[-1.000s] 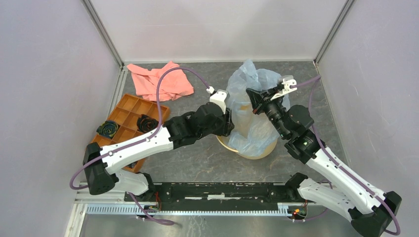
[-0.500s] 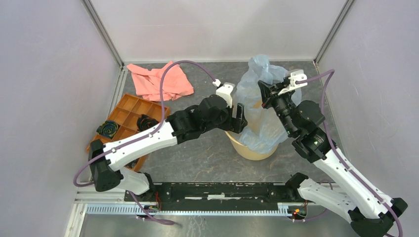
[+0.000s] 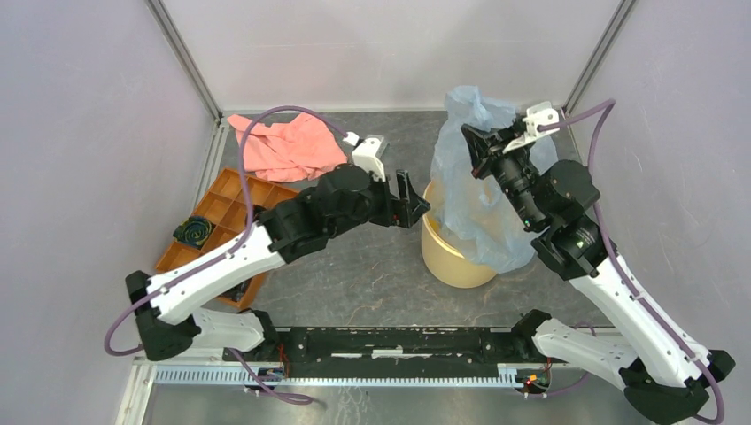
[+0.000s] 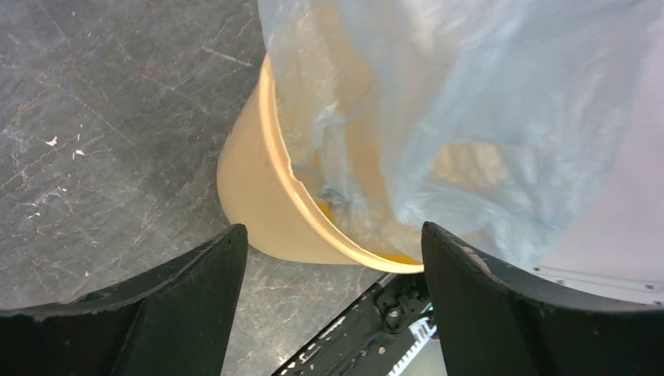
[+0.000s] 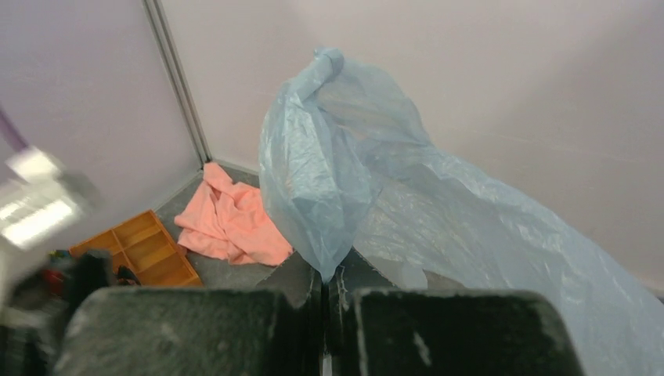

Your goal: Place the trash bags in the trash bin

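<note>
The pale blue-grey trash bag (image 3: 483, 190) hangs from my right gripper (image 3: 471, 142), which is shut on a pinch of its film (image 5: 329, 258) and holds it high above the table. The bag's lower part drapes into and over the pale yellow trash bin (image 3: 443, 257), which stands upright. My left gripper (image 3: 414, 202) is open and empty just left of the bin's rim. In the left wrist view the bin (image 4: 258, 196) and the bag film (image 4: 470, 117) lie beyond my open fingers (image 4: 196, 290).
A salmon-pink cloth (image 3: 283, 146) lies at the back left, also in the right wrist view (image 5: 227, 223). An orange compartmented tray (image 3: 226, 208) with dark items sits at the left. Grey walls enclose the table; the black base rail (image 3: 398, 341) runs along the front.
My right gripper has lifted the bag higher and to the right. My left gripper has risen off the bag and bin rim and stands open. The bin now stands more upright.
</note>
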`<action>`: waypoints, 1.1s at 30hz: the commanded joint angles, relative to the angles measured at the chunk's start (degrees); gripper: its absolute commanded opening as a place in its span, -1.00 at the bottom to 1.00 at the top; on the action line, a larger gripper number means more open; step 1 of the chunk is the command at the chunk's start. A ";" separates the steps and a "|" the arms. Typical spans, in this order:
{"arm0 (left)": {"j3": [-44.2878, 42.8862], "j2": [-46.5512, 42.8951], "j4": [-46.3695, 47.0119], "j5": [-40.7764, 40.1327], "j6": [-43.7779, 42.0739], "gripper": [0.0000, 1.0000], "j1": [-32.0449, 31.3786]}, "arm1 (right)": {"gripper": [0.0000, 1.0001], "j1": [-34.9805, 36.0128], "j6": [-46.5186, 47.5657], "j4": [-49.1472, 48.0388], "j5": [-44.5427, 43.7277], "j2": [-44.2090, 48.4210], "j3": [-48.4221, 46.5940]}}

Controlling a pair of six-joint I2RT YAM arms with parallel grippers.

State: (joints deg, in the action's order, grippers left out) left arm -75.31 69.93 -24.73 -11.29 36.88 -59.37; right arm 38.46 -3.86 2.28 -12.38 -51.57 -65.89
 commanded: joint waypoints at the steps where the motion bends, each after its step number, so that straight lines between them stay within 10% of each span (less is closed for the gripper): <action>1: -0.55 6.05 1.57 1.75 2.86 0.65 0.88 | -0.99 -0.17 1.07 -1.83 3.13 -2.81 -8.02; 21: -13.69 16.12 -16.14 -12.22 -2.34 -0.91 0.84 | -0.99 -0.17 -0.97 -37.96 18.21 1.11 16.41; 33: -8.50 4.10 -21.17 -20.55 1.29 -0.96 0.95 | -0.99 -0.19 -17.04 -52.89 30.58 -6.13 15.13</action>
State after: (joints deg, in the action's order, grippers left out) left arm -83.83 79.02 -47.68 -27.16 35.81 -58.57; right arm 38.46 -12.88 -40.60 13.15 -55.13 -49.04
